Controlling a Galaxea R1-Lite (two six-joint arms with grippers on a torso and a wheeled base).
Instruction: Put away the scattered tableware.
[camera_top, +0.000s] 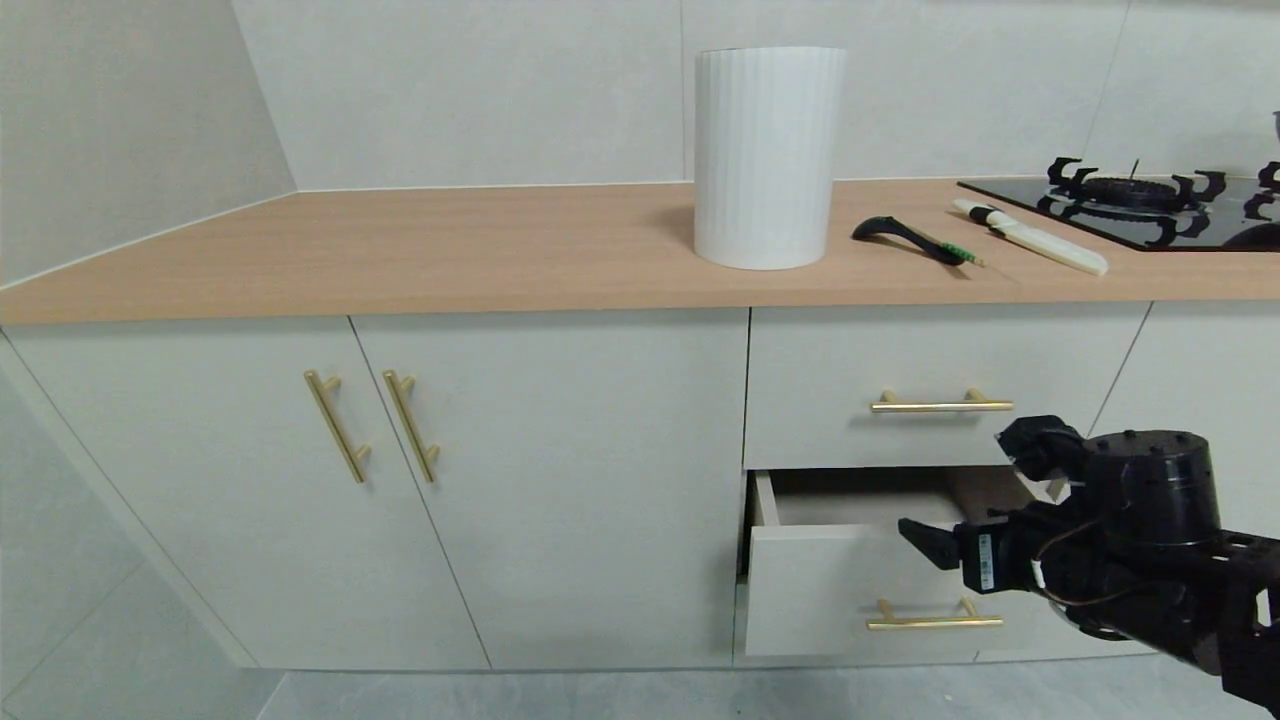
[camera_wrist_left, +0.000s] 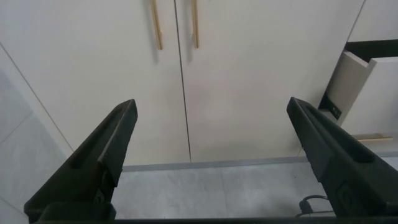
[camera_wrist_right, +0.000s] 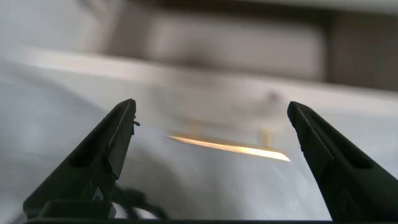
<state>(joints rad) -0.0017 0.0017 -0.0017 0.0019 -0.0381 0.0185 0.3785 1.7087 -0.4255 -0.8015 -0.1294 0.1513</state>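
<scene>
While the drawer (camera_top: 820, 590) stands open, spoon (camera_top: 908, 236) and knife (camera_top: 1035, 238) lie on the counter (camera_top: 450, 250) above the spread-open right gripper (camera_wrist_right: 211, 118).

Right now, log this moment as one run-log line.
lower drawer: partly open | right gripper: open, empty, before that drawer | left gripper: open, empty, facing cabinet doors | black spoon, white knife: on countertop

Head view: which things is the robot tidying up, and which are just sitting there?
For the job: black ladle, white knife, open lower drawer, open right gripper.

Probably just sitting there: white ribbed canister, gas hob, shut upper drawer, cupboard doors.
</scene>
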